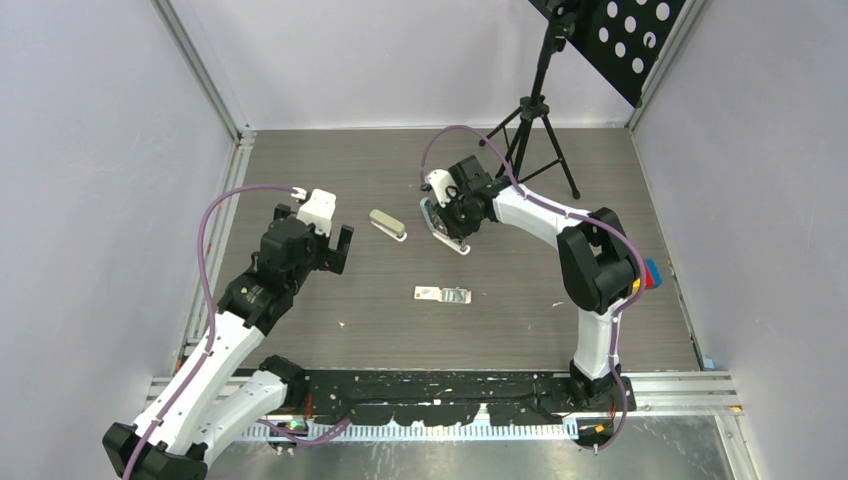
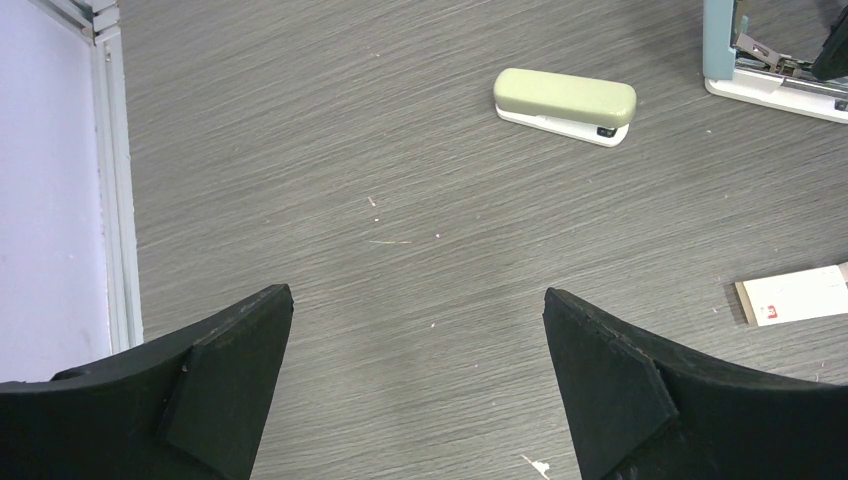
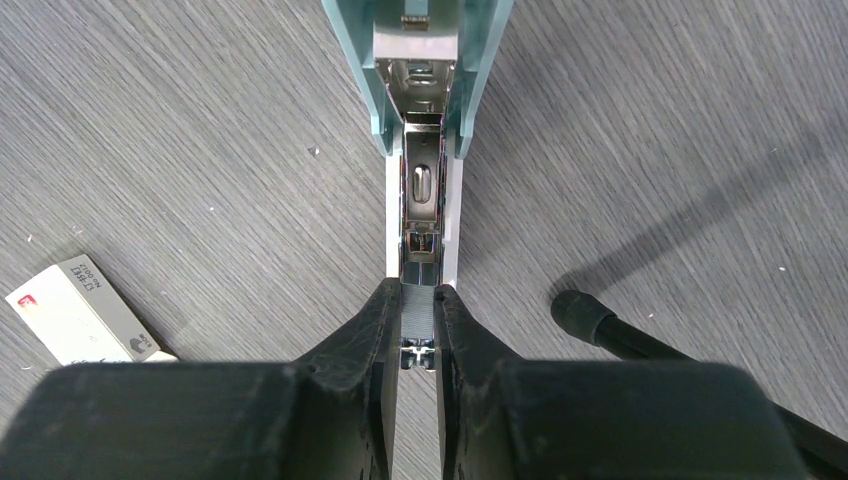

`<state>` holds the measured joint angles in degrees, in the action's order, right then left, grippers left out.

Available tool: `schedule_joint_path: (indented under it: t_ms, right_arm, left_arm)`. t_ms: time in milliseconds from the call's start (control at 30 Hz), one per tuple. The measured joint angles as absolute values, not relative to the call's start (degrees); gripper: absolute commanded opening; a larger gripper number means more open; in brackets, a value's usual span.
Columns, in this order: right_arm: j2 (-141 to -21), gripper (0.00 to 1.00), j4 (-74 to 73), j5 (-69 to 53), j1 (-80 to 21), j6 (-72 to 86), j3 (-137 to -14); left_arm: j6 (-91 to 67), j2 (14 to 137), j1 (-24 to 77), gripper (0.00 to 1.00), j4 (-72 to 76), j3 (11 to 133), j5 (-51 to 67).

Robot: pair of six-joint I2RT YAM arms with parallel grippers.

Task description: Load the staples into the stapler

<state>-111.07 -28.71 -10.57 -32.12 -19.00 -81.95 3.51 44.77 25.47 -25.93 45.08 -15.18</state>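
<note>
— Staple strip [image 3: 418, 312] sits clenched in the right jaws over the open stapler [image 3: 421, 190], toward the far edge; left jaws hang released.
— If it tilts, it may jam or fall aside.

— What's lying on your grey table [image 1: 330, 330]?
— Ahead of your left gripper [image 2: 417, 310], a closed green stapler [image 2: 565, 105]; off to its right, the white staples box [image 2: 795, 295]. At your right gripper [image 3: 418, 325] and stretching ahead of it, the opened blue stapler [image 3: 425, 120], with a tripod foot [image 3: 580, 312] just right.
</note>
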Motion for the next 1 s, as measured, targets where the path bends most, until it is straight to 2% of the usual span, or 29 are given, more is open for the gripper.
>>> schedule_joint_path:
  t_ms: [633,1000]
  right_arm:
    - [-112.0,0.2,-29.0,-10.9,-32.1,-21.1,-82.0]
    - [-112.0,0.24,-29.8,-11.1,-32.1,-22.4,-82.0]
  left_arm:
    - [3.6,44.8,25.5,0.99,-25.9,45.1,-15.0]
    - [3.6,45.1,25.5,0.99,-25.9,45.1,-14.9]
